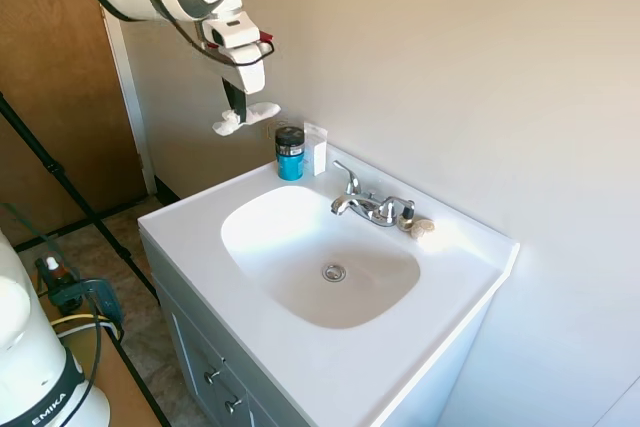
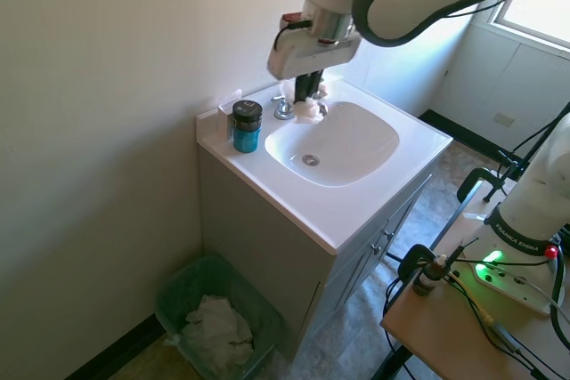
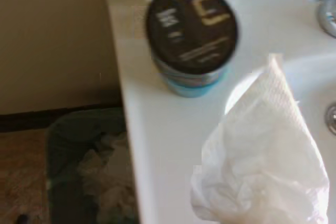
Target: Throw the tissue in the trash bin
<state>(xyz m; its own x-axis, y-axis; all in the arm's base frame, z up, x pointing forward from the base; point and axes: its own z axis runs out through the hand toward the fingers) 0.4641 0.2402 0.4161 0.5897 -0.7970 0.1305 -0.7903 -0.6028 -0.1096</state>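
A crumpled white tissue [image 1: 244, 118] hangs in the air above the back left corner of the sink counter, with my gripper [image 1: 236, 112] shut on it. From the other side, the tissue [image 2: 308, 111] shows under the gripper [image 2: 308, 95], over the basin's far edge. Up close, the tissue [image 3: 265, 161] fills the wrist view's lower right. The trash bin [image 2: 214, 313], dark green with white paper inside, stands on the floor beside the vanity, below and to the side of the gripper. It also shows blurred in the wrist view as the trash bin [image 3: 84, 166].
A blue jar with a black lid [image 1: 290, 153] stands on the white sink counter [image 1: 190, 222] next to the gripper. A chrome faucet [image 1: 365, 202] and a small beige lump [image 1: 421, 227] sit behind the basin. Walls close in behind the counter and beside the bin.
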